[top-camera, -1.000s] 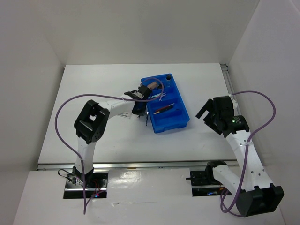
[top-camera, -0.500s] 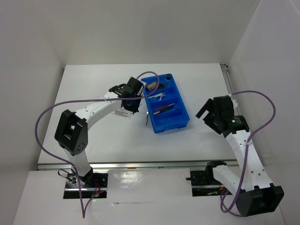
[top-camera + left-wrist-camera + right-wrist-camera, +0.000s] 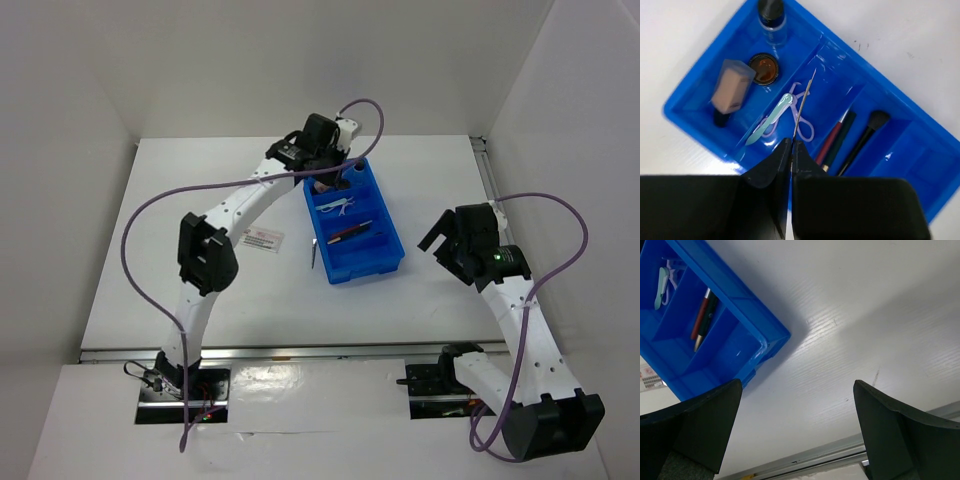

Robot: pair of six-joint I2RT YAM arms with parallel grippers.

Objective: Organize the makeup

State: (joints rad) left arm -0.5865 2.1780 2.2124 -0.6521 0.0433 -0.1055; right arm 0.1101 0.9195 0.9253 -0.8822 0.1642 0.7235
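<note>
Where the left hand (image 3: 791,145) hangs: over the far half of the blue tray (image 3: 368,272), fingers pinched on a thin silvery strip (image 3: 804,102) seen edge-on, held above the tray's contents.
Right hand (image 3: 796,383): fingers spread wide, holding nothing, over bare table (image 3: 420,180) toward the right edge, apart from the tray.
In the way: from above, the left arm and its purple cable (image 3: 372,112) cover the tray's far end.
Tray: one, four compartments in a row, lying slantwise right of the table's middle.
Far compartment: one tan bottle (image 3: 732,90) with a black cap, lying down; one small clear vial (image 3: 772,22) with a dark cap; one round brown pot (image 3: 764,69) between them.
Second compartment: one lilac looped piece (image 3: 805,125) and one mint-green strip (image 3: 771,120), overlapping.
Third compartment: two pencils, one red (image 3: 832,142) and one dark (image 3: 844,131), side by side, plus one black brush (image 3: 867,132).
On the table: one white red-printed packet (image 3: 262,239), left of the tray; one thin dark stick (image 3: 313,252), just beside the tray's left wall.
</note>
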